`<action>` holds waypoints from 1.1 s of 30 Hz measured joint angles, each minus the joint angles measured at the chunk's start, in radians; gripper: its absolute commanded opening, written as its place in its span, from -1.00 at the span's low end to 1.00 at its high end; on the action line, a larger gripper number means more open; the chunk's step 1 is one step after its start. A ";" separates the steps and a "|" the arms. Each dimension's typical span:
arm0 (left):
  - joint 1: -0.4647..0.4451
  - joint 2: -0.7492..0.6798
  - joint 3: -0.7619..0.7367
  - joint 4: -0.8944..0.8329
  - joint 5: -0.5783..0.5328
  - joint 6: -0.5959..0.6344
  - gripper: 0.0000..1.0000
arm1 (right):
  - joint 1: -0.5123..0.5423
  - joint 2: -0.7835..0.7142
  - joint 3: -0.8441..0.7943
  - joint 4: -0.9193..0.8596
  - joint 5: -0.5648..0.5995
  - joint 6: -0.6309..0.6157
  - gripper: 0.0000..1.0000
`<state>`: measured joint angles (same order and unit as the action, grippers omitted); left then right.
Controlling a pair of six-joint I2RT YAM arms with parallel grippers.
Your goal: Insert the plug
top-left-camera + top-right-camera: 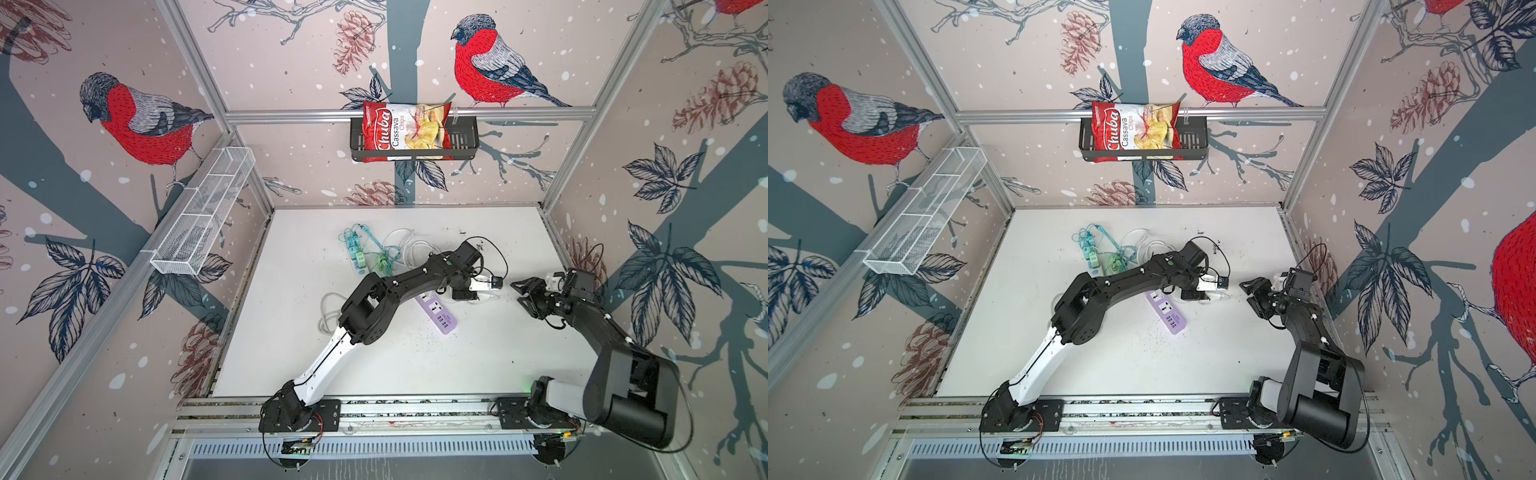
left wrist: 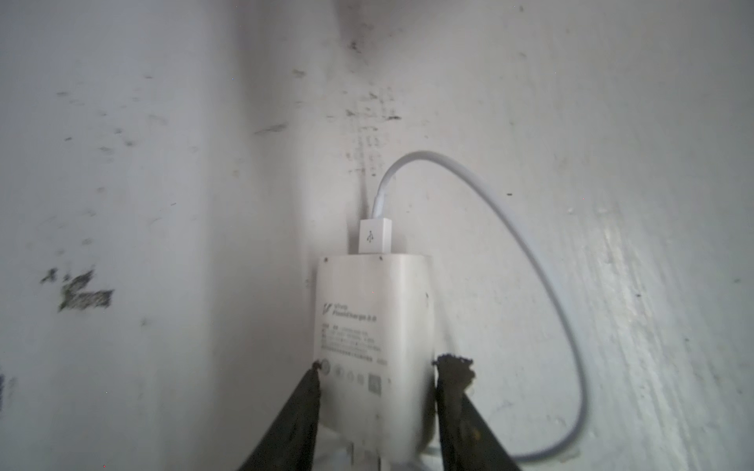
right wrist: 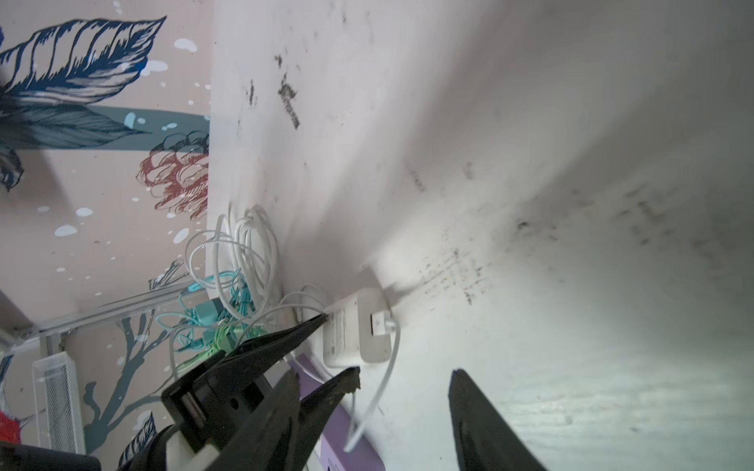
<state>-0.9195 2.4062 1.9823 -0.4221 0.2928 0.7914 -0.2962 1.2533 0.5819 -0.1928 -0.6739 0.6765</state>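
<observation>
Saw scuffed worktop (image 1: pixel 415 365) carrying purple power strip (image 1: pixel 436 313) near middle. Found right tool (image 1: pixel 517 293) spread wide, gripping nothing. Found left tool (image 2: pixel 383 365) clamped on white charger (image 2: pixel 373 310), just beside strip, outside its sockets. Spotted USB cable (image 2: pixel 422 155) looping off charger.

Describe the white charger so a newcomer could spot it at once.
Start from the purple power strip in the middle of the white table. Just off its far end, the left hand grips the white charger. Unlike the teal charger in the tangle behind, it is a white block with a white USB cable looping from its free end.
</observation>
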 measured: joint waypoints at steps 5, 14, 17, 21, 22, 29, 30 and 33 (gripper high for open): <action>-0.003 -0.117 -0.194 0.193 0.016 -0.089 -0.74 | 0.068 -0.038 -0.010 0.020 -0.052 0.012 0.16; -0.001 -0.199 -0.339 0.444 0.046 -0.153 -0.18 | 0.125 -0.024 0.026 0.026 -0.017 0.038 0.21; 0.000 -0.160 -0.284 0.402 0.034 -0.102 -0.01 | 0.114 -0.018 0.031 0.013 -0.005 0.036 0.25; 0.021 -0.095 -0.185 0.291 0.024 -0.032 0.05 | 0.104 -0.011 0.031 -0.001 0.005 0.029 0.27; 0.029 -0.080 -0.161 0.266 0.028 -0.021 0.06 | 0.103 -0.009 0.031 -0.002 0.005 0.027 0.28; 0.054 -0.006 -0.025 0.100 0.087 0.040 0.17 | 0.098 0.025 0.014 0.003 0.002 0.026 0.29; 0.054 -0.001 -0.018 0.080 0.103 0.048 0.17 | 0.097 0.027 0.013 0.002 0.000 0.026 0.30; 0.053 0.008 -0.005 0.039 0.145 0.055 0.18 | 0.092 0.034 0.013 0.005 -0.003 0.024 0.32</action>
<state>-0.8661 2.4138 1.9778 -0.3832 0.4381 0.8467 -0.2047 1.2877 0.5949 -0.1875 -0.6769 0.7010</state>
